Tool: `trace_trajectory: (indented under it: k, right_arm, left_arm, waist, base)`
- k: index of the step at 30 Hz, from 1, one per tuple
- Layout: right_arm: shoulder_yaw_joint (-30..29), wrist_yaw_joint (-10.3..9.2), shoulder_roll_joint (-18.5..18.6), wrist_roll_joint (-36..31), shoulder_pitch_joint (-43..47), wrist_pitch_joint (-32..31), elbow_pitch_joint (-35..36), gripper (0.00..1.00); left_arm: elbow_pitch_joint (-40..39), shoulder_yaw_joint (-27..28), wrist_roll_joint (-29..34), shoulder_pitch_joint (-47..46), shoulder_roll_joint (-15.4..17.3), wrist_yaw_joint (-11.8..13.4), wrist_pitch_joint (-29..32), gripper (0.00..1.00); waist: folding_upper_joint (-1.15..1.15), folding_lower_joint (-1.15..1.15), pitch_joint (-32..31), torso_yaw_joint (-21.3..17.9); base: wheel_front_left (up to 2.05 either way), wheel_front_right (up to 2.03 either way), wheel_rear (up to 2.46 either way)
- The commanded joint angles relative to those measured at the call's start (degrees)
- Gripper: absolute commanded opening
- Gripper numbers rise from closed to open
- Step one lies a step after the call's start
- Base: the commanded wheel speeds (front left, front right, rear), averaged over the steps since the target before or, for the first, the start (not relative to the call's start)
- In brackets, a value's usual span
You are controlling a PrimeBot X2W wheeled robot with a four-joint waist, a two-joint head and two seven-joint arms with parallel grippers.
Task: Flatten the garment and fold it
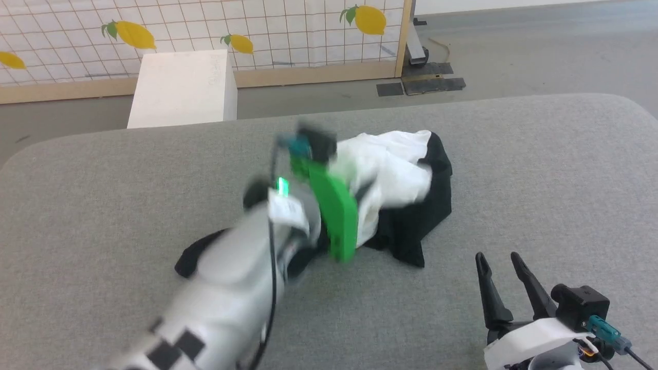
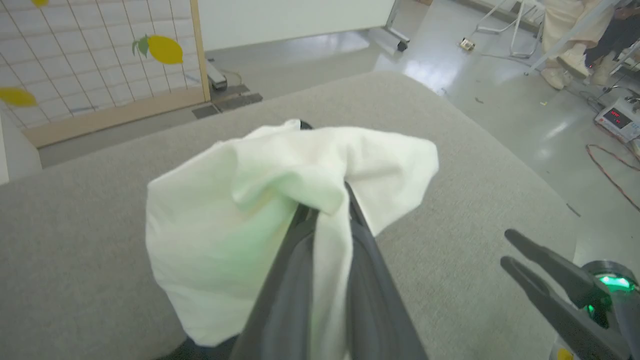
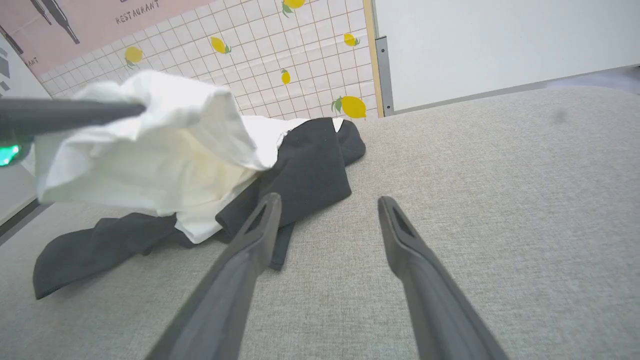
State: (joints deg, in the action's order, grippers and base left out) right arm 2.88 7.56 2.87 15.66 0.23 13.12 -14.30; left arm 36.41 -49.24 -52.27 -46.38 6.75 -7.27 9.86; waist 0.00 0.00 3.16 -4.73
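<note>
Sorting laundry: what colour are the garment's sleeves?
Black sleeves, clearest in right wrist view.

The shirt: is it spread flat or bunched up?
Bunched up. The shirt lies in a heap, black parts crumpled under white, and the left hand holds a white fold up.

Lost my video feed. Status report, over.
Left end effector shut on garment, white part lifted. Right end effector open, beside it. Garment bunched on table, not flat. Nothing in the way.

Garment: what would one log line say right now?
left gripper: shut on garment, white part raised | right gripper: open, apart from garment | garment: crumpled, unfolded
</note>
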Motion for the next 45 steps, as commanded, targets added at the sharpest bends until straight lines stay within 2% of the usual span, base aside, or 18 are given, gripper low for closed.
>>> trace_trajectory:
  k: [1,10,14,15,17,18,21,25,27,30,33,37,40,43,45]
  right_arm:
    - [-0.20,-0.08,0.00,0.22,0.20,-0.05,0.14,1.00]
    - [-1.17,-0.08,0.00,0.27,1.00,0.25,-0.48,1.00]
    - [-1.00,-0.08,0.00,0.48,0.70,0.30,-0.84,1.00]
    - [-1.13,-0.08,0.00,0.50,0.68,0.34,-1.02,1.00]
    - [-1.16,-0.08,0.00,0.49,0.79,0.43,-1.21,1.00]
    - [-1.12,-0.08,0.00,0.47,1.02,0.48,-1.25,1.00]
    - [-1.54,-0.08,0.00,0.45,1.44,0.45,-1.40,1.00]
    - [-1.90,-0.08,0.00,0.45,1.78,0.05,-1.41,1.00]
    - [-1.97,-0.08,0.00,0.46,1.78,-0.15,-1.28,1.00]
    - [-2.12,-0.08,0.00,0.38,1.90,-0.41,-0.99,1.00]
    - [-2.42,-0.08,0.00,0.29,2.15,-0.57,-0.64,1.00]
    - [-3.09,-0.08,0.00,0.18,2.50,-0.69,-0.01,1.00]
    - [-3.65,-0.08,0.00,0.01,2.71,-0.85,0.32,1.00]
    - [-4.30,-0.08,0.00,-0.21,2.62,-1.19,0.59,1.00]
    - [-4.70,-0.08,0.00,0.03,2.25,-1.57,0.69,1.00]
  left_arm:
    - [1.38,-1.20,-0.89,3.53,-0.30,-0.19,2.17,0.00]
    - [4.79,-8.19,-4.72,15.61,-0.70,-0.20,14.96,0.00]
    - [3.58,-7.30,-9.26,18.02,-0.72,-0.20,20.11,0.00]
    - [2.84,-6.39,-10.40,18.11,-0.71,-0.14,20.33,0.05]
    - [0.80,-3.59,-12.41,17.52,-0.31,0.53,19.18,1.00]
    - [-1.58,-0.18,-13.89,16.34,0.43,1.59,16.68,1.00]
    - [-6.11,6.82,-17.28,14.60,1.38,2.48,11.31,1.00]
    - [-10.72,14.50,-17.23,12.63,4.25,3.94,1.57,1.00]
    - [-12.07,17.38,-15.44,12.37,6.18,4.88,-4.07,1.00]
    - [-13.44,19.15,-9.48,12.75,9.66,6.80,-12.97,1.00]
    - [-14.14,20.01,-3.59,14.91,12.83,9.72,-20.81,1.00]
    - [-16.05,20.17,4.75,18.83,16.65,13.91,-24.30,1.00]
    - [-18.27,20.47,9.10,22.36,17.88,16.01,-24.74,1.00]
    - [-22.36,23.16,11.81,26.67,17.74,16.75,-24.82,1.00]
    - [-25.53,25.47,13.78,29.54,17.41,16.28,-24.83,1.00]
  waist:
    - [0.00,0.00,-0.19,-0.01]
    - [0.00,0.00,-0.69,1.14]
    - [0.00,0.00,-1.19,1.79]
    - [0.00,0.00,-1.40,2.06]
    - [0.00,0.00,-1.88,2.57]
    - [0.00,0.00,-2.31,2.98]
    - [0.00,0.00,-3.26,3.85]
    - [0.00,0.00,-4.40,4.53]
    - [0.00,0.00,-4.78,4.67]
    - [0.00,0.00,-5.23,4.85]
    - [0.00,0.00,-5.48,5.08]
    - [0.00,0.00,-5.35,5.33]
    - [0.00,0.00,-5.16,5.53]
    - [0.00,0.00,-4.72,5.55]
    - [0.00,0.00,-4.47,5.43]
  base:
    - [0.00,0.00,0.00]
    - [0.00,0.00,0.00]
    - [0.00,0.00,0.00]
    - [0.00,0.00,0.00]
    - [0.00,0.00,0.00]
    - [0.00,0.00,0.00]
    - [0.00,0.00,0.00]
    - [0.00,0.00,0.00]
    - [0.00,0.00,0.00]
    - [0.00,0.00,0.00]
    - [0.00,0.00,0.00]
    - [0.00,0.00,0.00]
    - [0.00,0.00,0.00]
    - [0.00,0.00,0.00]
    - [0.00,0.00,0.00]
